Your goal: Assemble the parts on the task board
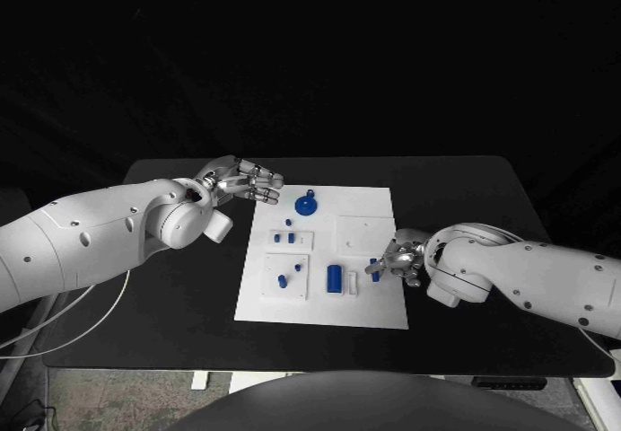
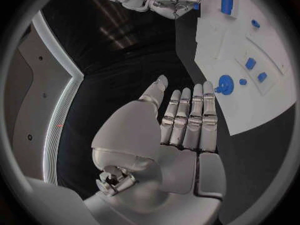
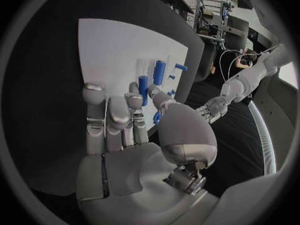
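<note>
The white task board (image 1: 369,305) lies in the middle of the black table. On it are a round blue part (image 1: 305,205), a blue cylinder (image 1: 334,277) and several small blue pieces. My right hand (image 1: 403,255) is at the board's right edge and pinches a small blue part (image 1: 377,267) between thumb and finger; the part (image 3: 156,118) shows beside the thumb in the right wrist view. My left hand (image 1: 246,182) hovers off the board's far left corner with its fingers (image 2: 190,117) straight and holds nothing. The round blue part (image 2: 225,84) lies just beyond those fingertips.
Black table (image 1: 181,287) surrounds the board on all sides, with bare room left and right of it. A white cable (image 1: 91,314) hangs off the left front. My right hand (image 2: 172,2) appears far across the board in the left wrist view.
</note>
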Tool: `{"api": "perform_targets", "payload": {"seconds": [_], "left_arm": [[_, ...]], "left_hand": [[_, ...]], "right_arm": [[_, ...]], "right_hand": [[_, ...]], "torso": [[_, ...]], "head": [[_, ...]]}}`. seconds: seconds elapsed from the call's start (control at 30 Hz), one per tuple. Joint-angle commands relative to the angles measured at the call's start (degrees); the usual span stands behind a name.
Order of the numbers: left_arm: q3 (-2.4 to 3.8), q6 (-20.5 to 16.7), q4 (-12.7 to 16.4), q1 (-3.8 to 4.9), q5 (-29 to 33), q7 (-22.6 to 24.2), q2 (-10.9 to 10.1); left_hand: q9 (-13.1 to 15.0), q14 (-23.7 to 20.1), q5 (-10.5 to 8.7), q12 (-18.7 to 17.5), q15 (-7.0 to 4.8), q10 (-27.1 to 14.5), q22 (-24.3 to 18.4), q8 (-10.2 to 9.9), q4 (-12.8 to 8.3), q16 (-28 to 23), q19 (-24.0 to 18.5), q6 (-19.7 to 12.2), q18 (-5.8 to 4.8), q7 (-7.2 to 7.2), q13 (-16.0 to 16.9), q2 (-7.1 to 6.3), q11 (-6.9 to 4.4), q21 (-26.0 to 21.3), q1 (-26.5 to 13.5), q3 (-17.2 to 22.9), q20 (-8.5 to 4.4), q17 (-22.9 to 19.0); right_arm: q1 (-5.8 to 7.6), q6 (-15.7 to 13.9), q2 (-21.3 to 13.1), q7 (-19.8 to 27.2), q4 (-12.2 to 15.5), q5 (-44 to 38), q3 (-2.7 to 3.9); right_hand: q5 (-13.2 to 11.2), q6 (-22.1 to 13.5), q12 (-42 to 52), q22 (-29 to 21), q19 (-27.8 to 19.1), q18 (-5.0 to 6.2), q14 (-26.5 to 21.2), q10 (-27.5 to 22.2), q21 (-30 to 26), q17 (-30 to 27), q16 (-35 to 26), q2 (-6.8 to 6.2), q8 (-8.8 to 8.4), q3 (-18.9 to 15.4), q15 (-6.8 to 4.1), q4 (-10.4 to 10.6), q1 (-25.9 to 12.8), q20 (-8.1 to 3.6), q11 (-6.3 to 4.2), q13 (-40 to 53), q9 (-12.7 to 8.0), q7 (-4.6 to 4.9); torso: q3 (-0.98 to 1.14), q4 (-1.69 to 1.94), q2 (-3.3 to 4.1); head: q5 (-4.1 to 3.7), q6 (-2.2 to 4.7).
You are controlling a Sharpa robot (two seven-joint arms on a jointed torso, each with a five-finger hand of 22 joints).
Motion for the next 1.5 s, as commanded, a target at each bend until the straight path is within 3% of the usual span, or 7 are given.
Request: {"api": "perform_targets", "payload": {"seconds": [0.03,0.37,0.7,1.5], "left_arm": [[0.04,0.82,0.14,0.02,0.02,0.35,0.18],[0.04,0.88,0.15,0.02,0.02,0.29,0.16],[0.04,1.01,0.12,0.02,0.02,0.26,0.25],[0.04,1.17,0.26,0.03,0.02,-0.03,0.08]], "left_hand": [[0.02,-0.35,0.23,0.24,0.18,-0.17,-0.11,0.22,0.52,-0.17,0.3,-0.47,0.49,0.03,-0.05,0.39,0.19,0.31,-0.02,0.12,0.16,-0.05],[0.02,-0.35,0.23,0.24,0.18,-0.17,-0.11,0.22,0.52,-0.17,0.3,-0.47,0.49,0.03,-0.05,0.39,0.19,0.31,-0.02,0.12,0.16,-0.05],[0.02,-0.35,0.23,0.24,0.18,-0.17,-0.11,0.22,0.52,-0.17,0.3,-0.47,0.49,0.03,-0.05,0.39,0.19,0.31,-0.02,0.12,0.16,-0.05],[0.03,-0.39,0.21,0.26,0.19,-0.2,-0.14,0.24,0.66,-0.16,0.27,-0.51,0.49,0.03,-0.05,0.32,0.2,0.29,-0.04,0.16,0.2,-0.05]], "right_arm": [[-0.46,0.28,1.37,0.92,-0.62,1.24,-0.01],[-1.13,0.3,4.28,0.56,-2.09,1.02,-0.01],[-1.81,0.87,6.24,-0.47,-3.44,0.85,-0.05],[-2.39,3.04,7.38,-2.4,-5.16,-0.92,-0.2]], "right_hand": [[0.17,0.35,-0.16,4.01,0.58,-0.3,0.32,0.33,-0.2,-0.08,0.0,0.36,0.0,-0.36,-0.3,0.11,0.22,-0.45,0.19,0.09,-0.01,0.1],[0.27,0.26,-0.21,4.01,0.59,-0.25,0.29,0.27,-0.21,-0.11,0.08,0.88,0.0,-0.82,-0.3,-0.2,0.1,-0.45,0.21,0.07,0.05,0.11],[0.3,0.19,-0.26,4.02,0.59,-0.28,0.27,0.21,-0.16,-0.15,0.1,1.12,-0.01,-1.17,-0.3,-0.24,-0.17,-0.44,0.22,0.04,0.05,0.13],[0.3,0.12,-0.28,4.03,0.59,-0.33,0.25,0.15,-0.13,-0.1,0.24,1.35,0.0,-1.5,-0.28,-0.27,-0.43,-0.43,0.25,0.02,0.05,0.17]], "torso": [[0.08,0.09,0.05],[0.08,-0.09,-0.02],[0.05,-0.01,-0.01],[0.06,-0.06,-0.03]], "head": [[0.16,0.01],[0.38,0.01],[0.26,0.01],[0.63,0.01]]}}
